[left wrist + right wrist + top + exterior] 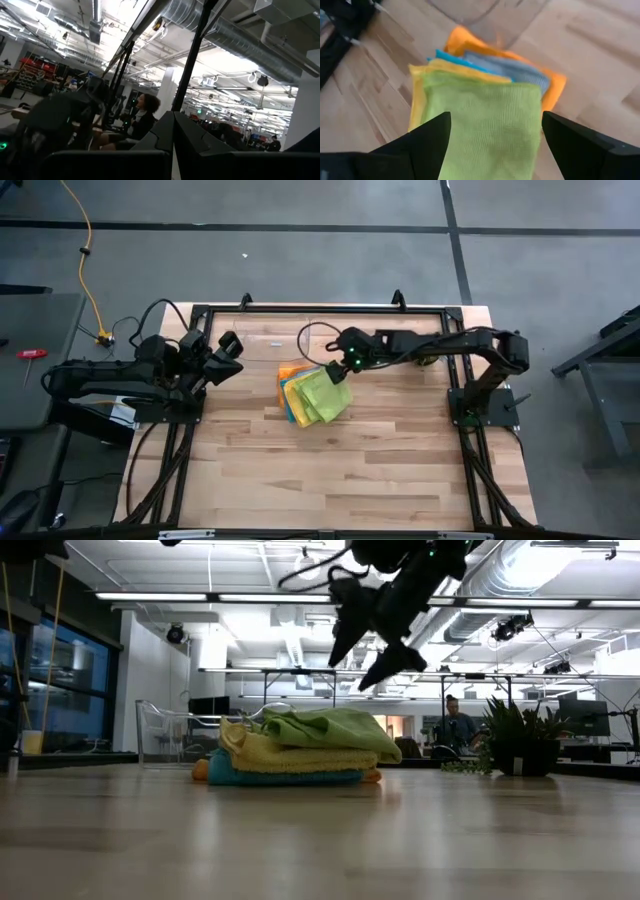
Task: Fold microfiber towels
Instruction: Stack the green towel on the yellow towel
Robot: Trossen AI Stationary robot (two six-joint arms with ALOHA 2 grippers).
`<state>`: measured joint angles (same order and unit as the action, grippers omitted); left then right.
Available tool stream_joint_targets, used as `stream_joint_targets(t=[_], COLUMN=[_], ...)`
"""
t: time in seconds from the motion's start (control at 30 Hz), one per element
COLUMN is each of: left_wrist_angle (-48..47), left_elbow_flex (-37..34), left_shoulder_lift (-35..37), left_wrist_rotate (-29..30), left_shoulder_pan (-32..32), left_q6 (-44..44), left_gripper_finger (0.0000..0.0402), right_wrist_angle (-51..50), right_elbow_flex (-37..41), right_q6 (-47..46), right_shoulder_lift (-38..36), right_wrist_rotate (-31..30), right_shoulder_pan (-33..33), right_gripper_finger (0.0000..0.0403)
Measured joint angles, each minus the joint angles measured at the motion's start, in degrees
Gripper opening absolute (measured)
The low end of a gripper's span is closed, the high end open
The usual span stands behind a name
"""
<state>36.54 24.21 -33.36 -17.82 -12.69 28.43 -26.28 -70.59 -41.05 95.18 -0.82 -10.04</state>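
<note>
Several folded microfiber towels lie stacked in the middle of the table. The lime green one is on top. Below it are the yellow one, the teal one, the grey one and the orange one. The stack rests flat on the wood. My right gripper hangs open just above the stack's far edge, slanting down, with nothing between its fingers. At the table's left my left gripper is raised clear of the table and is shut on nothing.
A clear plastic tray stands just behind the stack. A leafy plant stands at the far right. The near half of the table is bare wood. A person sits in the room beyond.
</note>
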Motion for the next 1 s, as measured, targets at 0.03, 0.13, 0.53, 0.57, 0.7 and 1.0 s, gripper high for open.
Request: stream_joint_targets(t=[0.03,0.13,0.53,0.57,0.7,1.0], left_wrist_angle=[-0.57,-4.67,-36.09,-38.83,-54.7,-61.49], left_elbow_flex=[0.0,0.0,9.64,11.73,20.16,27.4], left_shoulder_lift=[0.02,0.02,-19.55,-22.63,-34.52,-52.11], left_wrist_rotate=[0.0,0.38,9.08,9.05,13.25,27.78], left_shoulder_pan=[0.0,0.01,6.45,7.92,12.62,15.39], left_q6=[-0.04,-0.05,-4.82,-9.05,-28.38,-54.91], left_gripper_finger=[0.0,0.0,0.0,0.0,0.0002,0.0083], right_wrist_angle=[-0.22,-1.64,-17.71,-18.2,-18.33,-18.56], right_elbow_flex=[0.0,0.0,0.22,0.25,0.26,0.26], right_q6=[0.56,2.42,3.57,3.56,3.49,2.14], right_shoulder_lift=[-0.88,-3.51,-11.14,-11.54,-12.77,-13.24], right_wrist_rotate=[-0.4,-0.66,-8.04,-8.17,-10.08,-11.21], right_shoulder_pan=[0.0,0.08,1.5,1.45,1.44,1.44], right_gripper_finger=[0.0305,0.0305,0.0305,0.0305,0.0305,0.0305])
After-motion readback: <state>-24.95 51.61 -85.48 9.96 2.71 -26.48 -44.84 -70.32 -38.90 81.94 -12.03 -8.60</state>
